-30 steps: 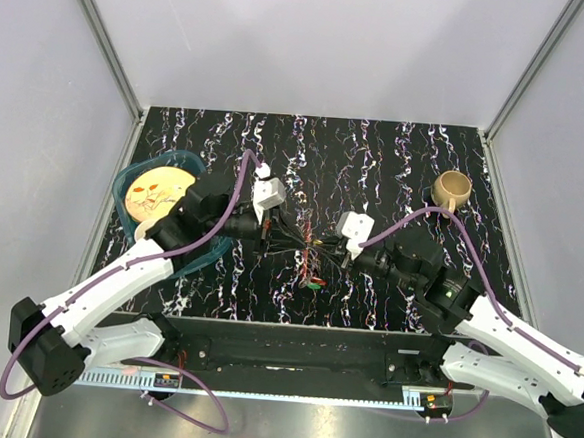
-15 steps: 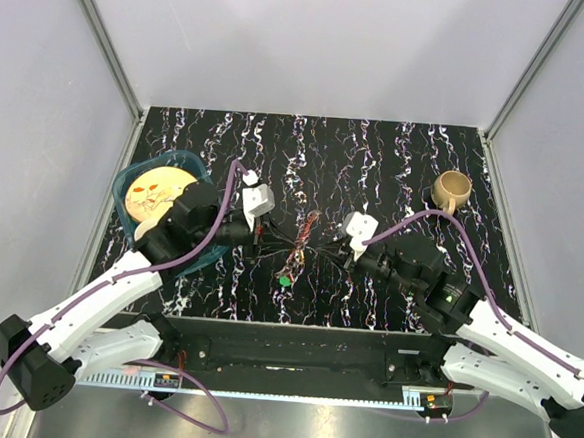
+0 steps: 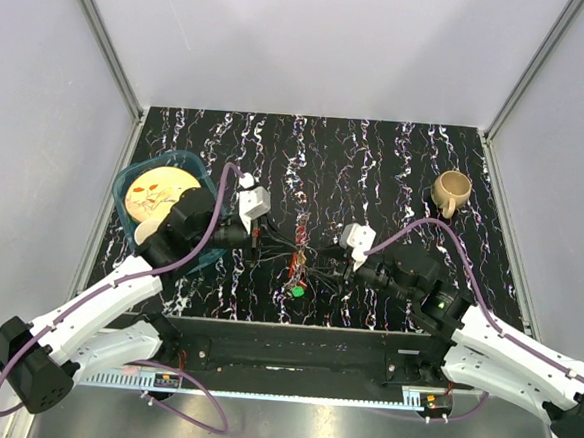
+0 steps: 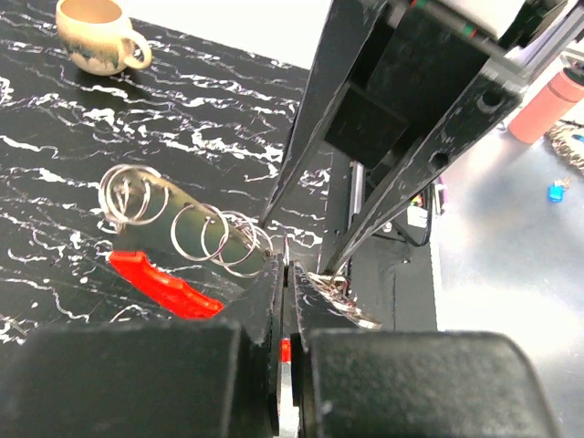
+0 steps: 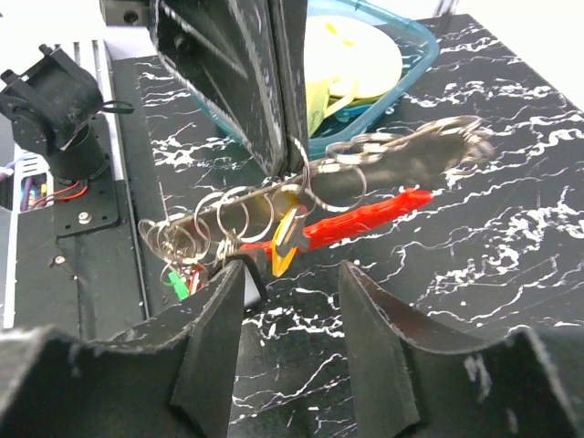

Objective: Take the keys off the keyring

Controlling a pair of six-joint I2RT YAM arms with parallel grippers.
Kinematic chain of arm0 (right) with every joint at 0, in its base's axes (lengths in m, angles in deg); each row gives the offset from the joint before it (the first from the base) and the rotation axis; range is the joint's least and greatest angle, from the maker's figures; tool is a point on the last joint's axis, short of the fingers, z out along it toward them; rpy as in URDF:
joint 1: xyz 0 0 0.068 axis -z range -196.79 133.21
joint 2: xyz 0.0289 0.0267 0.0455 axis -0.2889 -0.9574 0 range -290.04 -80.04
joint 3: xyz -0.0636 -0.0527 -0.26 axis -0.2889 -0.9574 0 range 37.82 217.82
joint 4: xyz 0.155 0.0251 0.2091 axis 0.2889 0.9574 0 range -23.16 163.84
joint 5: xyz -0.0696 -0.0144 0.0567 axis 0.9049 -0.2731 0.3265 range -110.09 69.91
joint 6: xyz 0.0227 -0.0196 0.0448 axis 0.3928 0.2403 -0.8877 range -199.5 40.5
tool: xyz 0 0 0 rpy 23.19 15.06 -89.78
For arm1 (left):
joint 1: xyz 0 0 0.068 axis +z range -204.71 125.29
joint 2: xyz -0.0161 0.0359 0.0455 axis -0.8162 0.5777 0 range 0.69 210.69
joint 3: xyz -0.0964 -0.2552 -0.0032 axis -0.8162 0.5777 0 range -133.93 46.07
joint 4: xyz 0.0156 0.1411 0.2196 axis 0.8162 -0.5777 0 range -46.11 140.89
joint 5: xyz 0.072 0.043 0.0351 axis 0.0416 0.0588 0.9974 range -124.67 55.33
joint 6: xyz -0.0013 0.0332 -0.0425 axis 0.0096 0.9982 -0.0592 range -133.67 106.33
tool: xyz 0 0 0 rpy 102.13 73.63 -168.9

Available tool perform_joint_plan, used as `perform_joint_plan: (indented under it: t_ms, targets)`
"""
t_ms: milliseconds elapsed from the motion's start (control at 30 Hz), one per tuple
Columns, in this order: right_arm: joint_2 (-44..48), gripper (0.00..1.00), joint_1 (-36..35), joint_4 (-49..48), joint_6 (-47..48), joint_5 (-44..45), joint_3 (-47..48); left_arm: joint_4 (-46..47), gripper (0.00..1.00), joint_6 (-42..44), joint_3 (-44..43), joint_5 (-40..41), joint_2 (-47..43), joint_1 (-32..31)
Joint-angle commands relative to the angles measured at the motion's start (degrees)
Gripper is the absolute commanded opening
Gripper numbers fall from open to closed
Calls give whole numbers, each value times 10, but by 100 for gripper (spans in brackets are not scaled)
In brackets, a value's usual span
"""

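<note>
Though blurred at one end, reads as a keyring [image 5: 401,155]: grey metal strip strung with wire loops, red piece [image 5: 365,217] beside it, gold and green keys [image 5: 285,239] dangling, over the table [image 5: 511,265] between both arms. Pinched at one loop by the clenched left gripper [image 4: 285,274]. Flanked by the right gripper [image 5: 292,272], spread apart, perhaps brushing a loop.

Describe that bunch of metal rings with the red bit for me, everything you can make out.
The keyring looks like a flat grey metal strip strung with many shiny silver split rings. A bright red, plastic-looking piece hangs under it, and a gold key and a green key dangle from rings nearer one end. It sits slanted, seemingly lifted off the black marbled table. The left claw pinches one ring. The right claw is open beside it, not clearly touching.
</note>
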Motion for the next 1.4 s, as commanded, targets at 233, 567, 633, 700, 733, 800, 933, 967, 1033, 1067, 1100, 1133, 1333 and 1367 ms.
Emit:
perform_joint_plan:
  t_ms: [233, 567, 633, 700, 733, 800, 933, 967, 1033, 1067, 1100, 1133, 1333, 1367]
  targets:
    - [-29, 52, 0, -164, -34, -66, -32, 180, 0, -93, 12, -81, -25, 0]
    - [-30, 13, 0, -187, -28, -19, -33, 152, 0, -83, -9, -73, -22, 0]
    - [-21, 2, 0, -186, -34, -7, -39, 115, 0, -56, -13, -51, -24, 0]
    - [-12, 0, 0, -179, -36, 1, -44, 92, 0, -42, -21, -25, -25, 0]
    - [-9, 0, 0, -175, -36, 3, -45, 70, 0, -29, -24, -17, -25, 0]
    - [1, 0, 1, -158, -35, 14, -43, 50, 0, -17, -34, 4, -23, 0]
    - [8, 0, 0, -135, -31, 34, -33, 12, 0, 28, -40, 23, -24, 0]
    - [5, 0, 0, -124, -29, 37, -26, 11, 0, 34, -41, 27, -25, 0]
    - [1, 0, 1, -116, -25, 42, -18, -8, 0, 53, -41, 35, -26, 0]
    - [-1, 0, 1, -114, -24, 41, -13, -14, 0, 54, -42, 36, -25, 0]
    - [-3, 0, 0, -114, -23, 40, -12, -20, 0, 55, -44, 40, -23, 0]
    - [-4, 0, 0, -114, -22, 40, -11, -33, 0, 75, -49, 41, -21, 0]
    - [-26, 0, 1, -104, -23, 44, 10, -65, 0, 106, -48, 45, -21, -1]
    - [-26, 0, 0, -98, -24, 47, 18, -66, 0, 111, -47, 46, -22, -1]
